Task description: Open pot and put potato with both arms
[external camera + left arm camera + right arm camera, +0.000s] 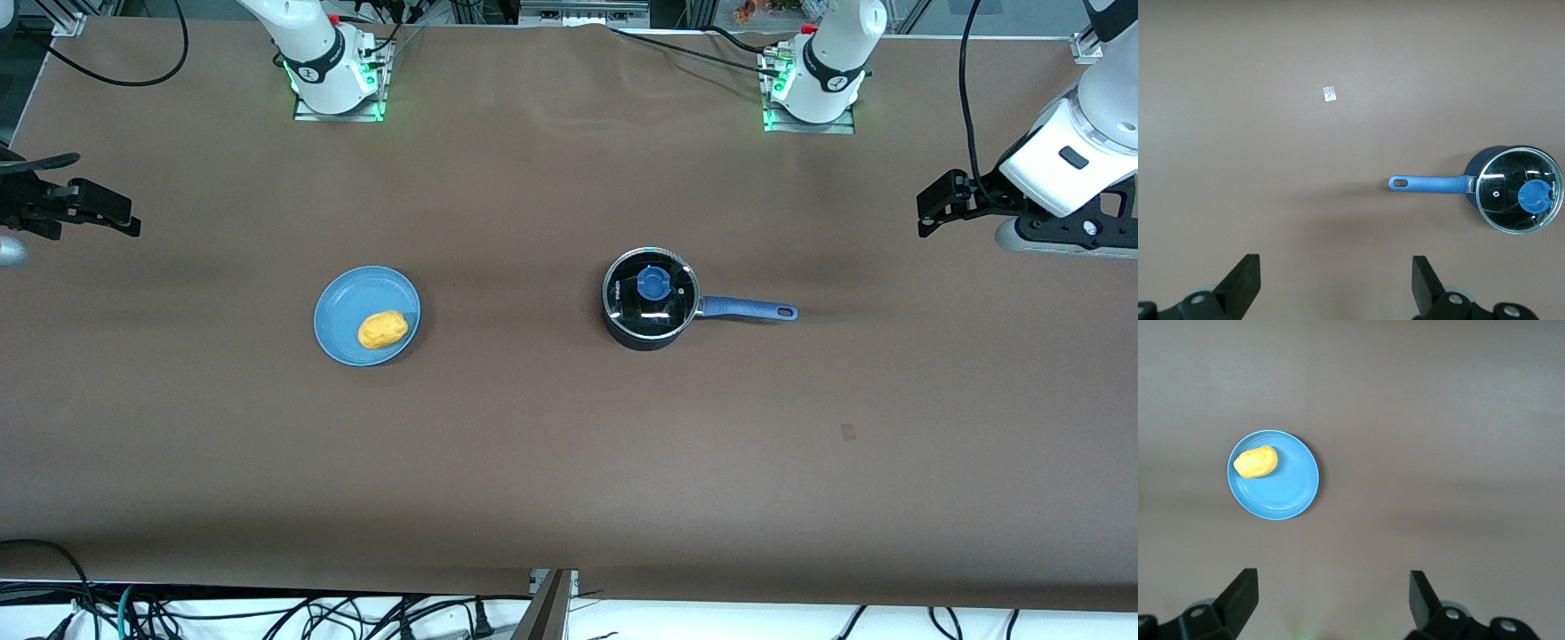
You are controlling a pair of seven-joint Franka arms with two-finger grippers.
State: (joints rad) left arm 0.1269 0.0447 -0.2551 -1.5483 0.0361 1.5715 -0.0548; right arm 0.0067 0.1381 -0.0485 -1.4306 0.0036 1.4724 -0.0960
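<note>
Pot, lid on, sitting toward left gripper; potato toward right gripper; both hovering released.

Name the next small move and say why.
Probably bring the left pincer, open and waiting up at its end of the table, over the lid's knob. The lid is on the pot, so the potato on the plate cannot go in. The right pincer waits open.

High front camera, two downward wrist cameras
</note>
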